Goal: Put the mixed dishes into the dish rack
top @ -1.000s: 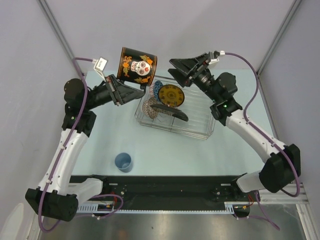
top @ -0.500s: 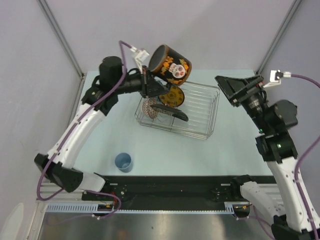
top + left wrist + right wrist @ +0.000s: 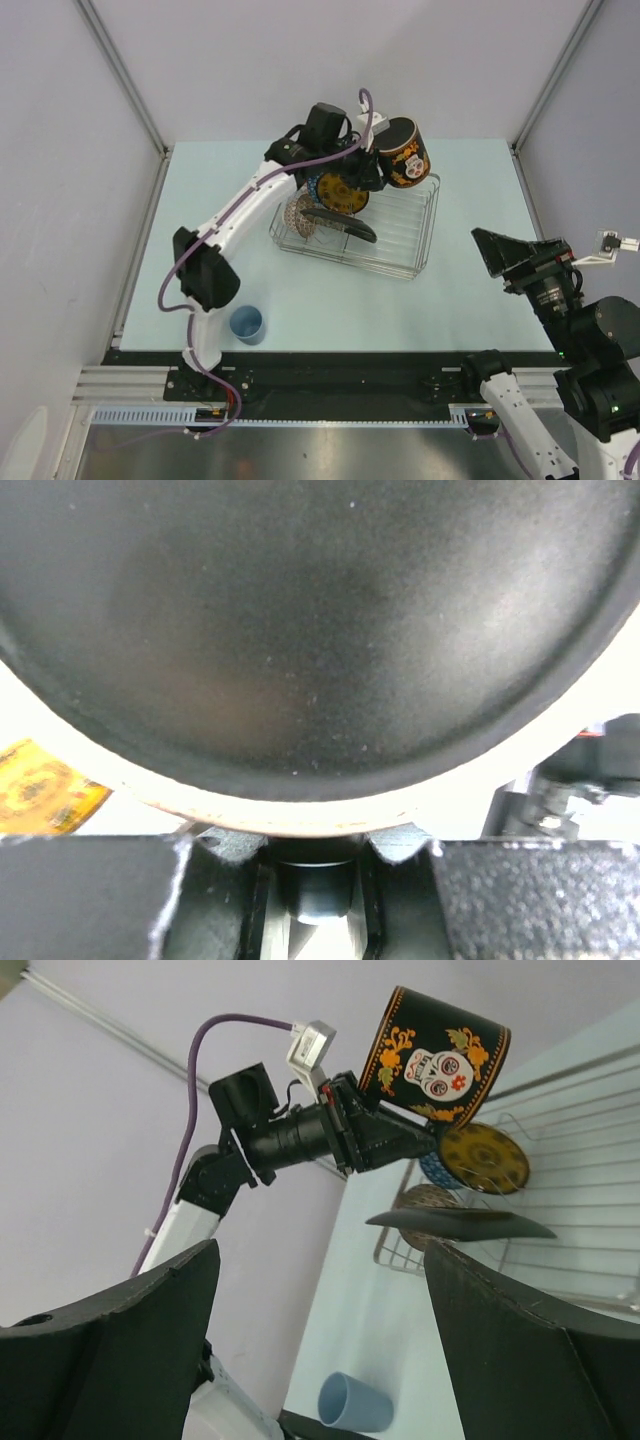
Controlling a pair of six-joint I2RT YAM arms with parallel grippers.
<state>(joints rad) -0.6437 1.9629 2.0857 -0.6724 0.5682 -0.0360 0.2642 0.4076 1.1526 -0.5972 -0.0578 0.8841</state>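
One pale blue counter (image 3: 200,250) carries one silver wire dish rack (image 3: 405,232), set toward the far middle. Two arms work over it.

The left arm reaches from the near left across the rack's far-left corner. Its jaws (image 3: 383,166) are clamped part-way closed on the one black skull mug (image 3: 406,152). They hold it tilted in the air over the rack's far edge, right of centre. In the left wrist view the mug's dark body fills nearly everything.

The right arm sits at the near right, well apart from the rack. Its jaws (image 3: 492,255) are spread wide with nothing between them.

In the rack's left half are four dishes:
- one yellow patterned plate (image 3: 341,191), standing on edge
- one dark oval plate (image 3: 342,226), just nearer than it
- one pinkish patterned bowl (image 3: 300,213), at the left end
- one blue patterned bowl (image 3: 436,1168), behind the yellow plate

The left arm covers most of the blue bowl from above. The rack's right half shows bare grid. One small light-blue cup (image 3: 246,324) stands upright on the counter near the left arm's base, well apart from the rack.

A second ago the mug hung beyond the rack's far-left corner and the right arm hovered over the rack's far side. Now the mug has swung rightward and the right arm has drawn back. The racked dishes and the cup have not moved.
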